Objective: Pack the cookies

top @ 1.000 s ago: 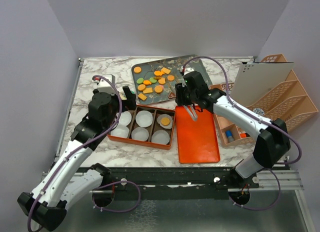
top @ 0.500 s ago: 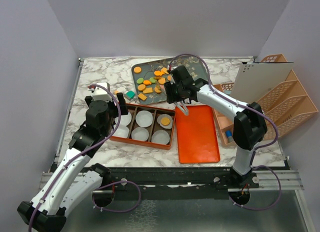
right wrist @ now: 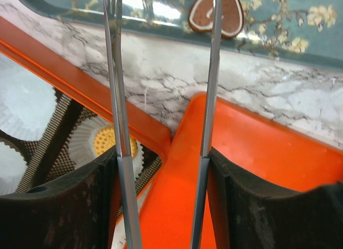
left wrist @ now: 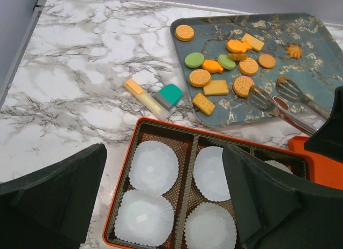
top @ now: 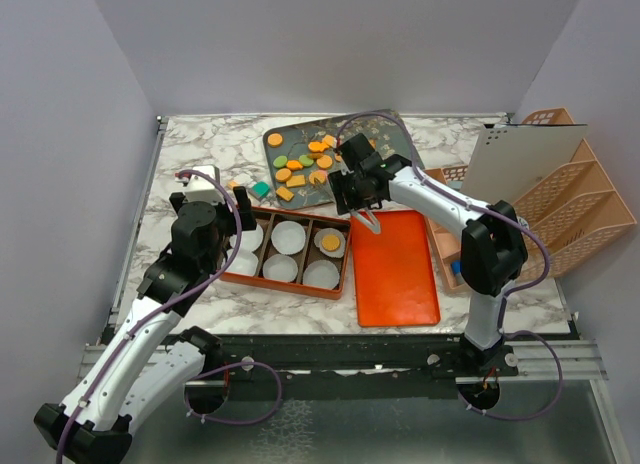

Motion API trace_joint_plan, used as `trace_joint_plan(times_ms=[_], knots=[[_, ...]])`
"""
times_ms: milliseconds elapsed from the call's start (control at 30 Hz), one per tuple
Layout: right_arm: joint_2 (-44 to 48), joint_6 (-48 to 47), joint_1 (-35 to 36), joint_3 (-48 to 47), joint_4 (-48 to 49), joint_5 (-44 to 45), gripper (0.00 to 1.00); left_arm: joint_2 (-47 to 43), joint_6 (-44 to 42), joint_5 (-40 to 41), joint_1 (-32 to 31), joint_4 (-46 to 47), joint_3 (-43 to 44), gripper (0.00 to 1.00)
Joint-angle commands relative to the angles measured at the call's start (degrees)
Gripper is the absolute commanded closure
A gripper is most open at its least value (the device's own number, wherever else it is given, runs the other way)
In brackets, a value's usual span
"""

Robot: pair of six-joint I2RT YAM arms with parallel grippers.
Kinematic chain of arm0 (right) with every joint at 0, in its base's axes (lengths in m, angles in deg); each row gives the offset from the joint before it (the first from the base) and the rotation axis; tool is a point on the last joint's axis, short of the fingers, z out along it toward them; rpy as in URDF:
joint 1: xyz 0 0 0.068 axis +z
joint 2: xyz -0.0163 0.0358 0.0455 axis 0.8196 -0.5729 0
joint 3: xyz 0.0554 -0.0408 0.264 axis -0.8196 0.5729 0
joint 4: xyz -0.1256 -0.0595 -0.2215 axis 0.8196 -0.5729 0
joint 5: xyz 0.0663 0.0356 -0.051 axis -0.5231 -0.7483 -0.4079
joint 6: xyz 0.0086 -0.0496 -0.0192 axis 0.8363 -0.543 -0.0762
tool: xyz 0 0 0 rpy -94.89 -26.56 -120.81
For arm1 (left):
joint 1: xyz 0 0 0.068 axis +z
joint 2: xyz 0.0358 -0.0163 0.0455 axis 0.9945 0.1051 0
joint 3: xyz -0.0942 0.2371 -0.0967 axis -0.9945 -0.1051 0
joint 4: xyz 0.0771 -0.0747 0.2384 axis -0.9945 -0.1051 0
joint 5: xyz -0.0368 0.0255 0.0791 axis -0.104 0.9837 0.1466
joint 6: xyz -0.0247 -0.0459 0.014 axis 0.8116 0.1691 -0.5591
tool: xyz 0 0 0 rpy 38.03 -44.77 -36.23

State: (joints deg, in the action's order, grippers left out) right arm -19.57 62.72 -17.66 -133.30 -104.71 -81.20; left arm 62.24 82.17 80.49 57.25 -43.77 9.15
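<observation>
Over the tray's [left wrist: 316, 45] near edge, R gripper [right wrist: 163, 163] clamps metal tongs [right wrist: 119, 125], blades apart & empty, tips by the brown heart [right wrist: 199, 15], prob. lining up a pick w/o touching food. Most cookies [left wrist: 200, 78] sit on the tray. The box [right wrist: 80, 81] has six paper cups [left wrist: 154, 167], one orange round [right wrist: 107, 141] in the far-right cup; L gripper [left wrist: 161, 190], spread wide & holding nothing, hangs over its left end.

A: Tally, quick?
B: 6 paper cups [left wrist: 153, 166], 1 box [left wrist: 171, 125], 1 pr tongs [right wrist: 119, 125].
A: Cookies [left wrist: 216, 87]?
B: 2 green ovals [left wrist: 194, 59], 1 brown heart [right wrist: 231, 13], 1 cookie [top: 330, 242] in a cup. Plus 1 teal block [left wrist: 170, 94], 1 yellow stick [left wrist: 143, 96].
</observation>
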Motion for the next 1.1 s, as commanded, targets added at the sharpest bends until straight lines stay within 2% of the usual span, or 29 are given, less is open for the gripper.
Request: trace_joint_plan(times_ms=[0,433,1067], knots=[[1.42,-0.72,-0.36,0.58,-5.05,3.71,0.38,-0.82,-0.82,0.67,-0.63,0.92,-0.81,0.01],[2.67,0.77,-3.71,1.01,-9.18,1.13,0.38,-0.81,-0.90,0.91,-1.49,1.09,-0.97,0.01],[-5.00,2.09,-3.98,-8.30,-17.09,-2.67,0.38,-0.88,-1.06,0.98,-1.67,1.49,-1.07,0.01]])
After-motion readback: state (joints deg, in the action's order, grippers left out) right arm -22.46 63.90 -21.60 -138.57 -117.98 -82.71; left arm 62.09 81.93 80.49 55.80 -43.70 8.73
